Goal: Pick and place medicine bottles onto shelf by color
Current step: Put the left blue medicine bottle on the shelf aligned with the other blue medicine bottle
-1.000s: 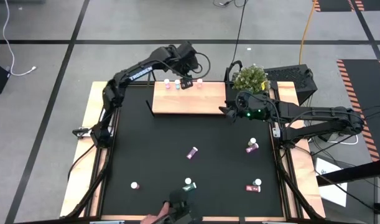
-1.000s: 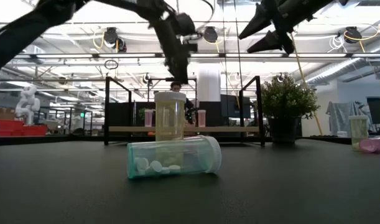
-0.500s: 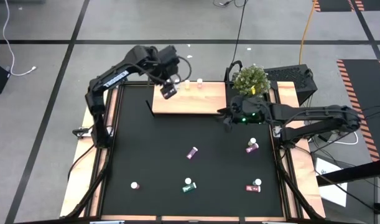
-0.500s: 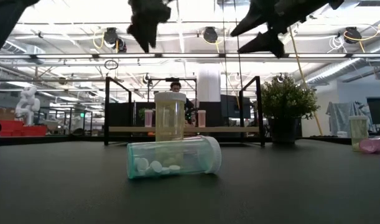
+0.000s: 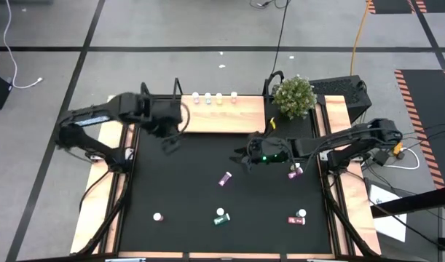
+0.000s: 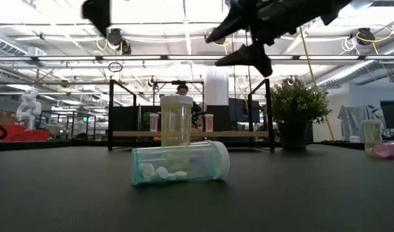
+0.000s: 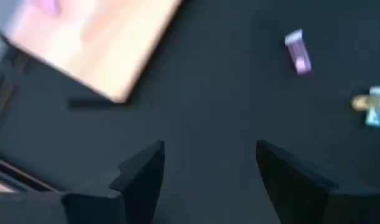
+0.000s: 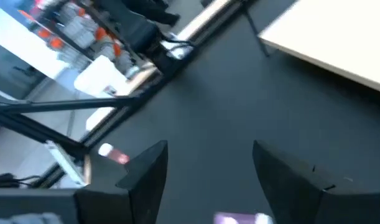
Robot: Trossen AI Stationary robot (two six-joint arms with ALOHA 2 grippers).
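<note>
Your right tool (image 5: pixel 245 157) hung wide open and empty over the black desk (image 5: pixel 178 189) — the magenta white-capped bottle (image 5: pixel 225 178) lay on its side just beyond it, toward the near edge, long axis slanted. Your left tool (image 5: pixel 172 140), also open and empty, sat farther off by the light-wood shelf (image 5: pixel 222 116) — so the right arm was nearer.

From overhead we look straight down on the whole table (image 5: pixel 171 182), from its surface we look level past a near green bottle (image 6: pixel 180 162) toward the shelf (image 6: pixel 190 134), and each wrist camera peers down closely, all sharing the shelf (image 5: pixel 222 116).
</note>
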